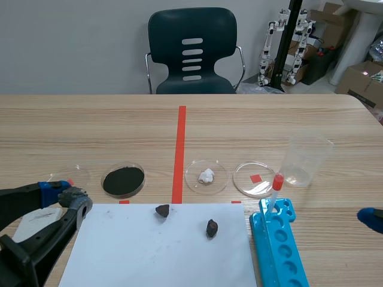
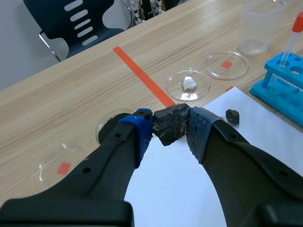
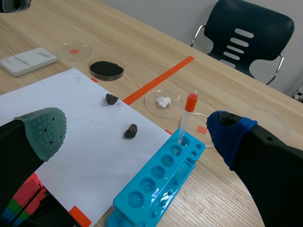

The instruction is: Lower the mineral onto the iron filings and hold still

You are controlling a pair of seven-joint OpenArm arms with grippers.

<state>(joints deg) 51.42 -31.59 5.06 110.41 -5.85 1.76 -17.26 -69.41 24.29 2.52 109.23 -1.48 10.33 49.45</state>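
A dark grey mineral is pinched between the pads of my left gripper, which is shut on it. In the scene view this gripper hangs low at the left, near the corner of the white paper. The dish of black iron filings sits ahead and to its right; in the left wrist view the dish shows partly behind the left finger. My right gripper is open and holds nothing; only a blue tip of it shows at the scene's right edge.
Two small dark stones lie on the paper. A dish with a white lump, an empty dish, a clear cup and a blue tube rack stand to the right. A white slab lies under my left arm.
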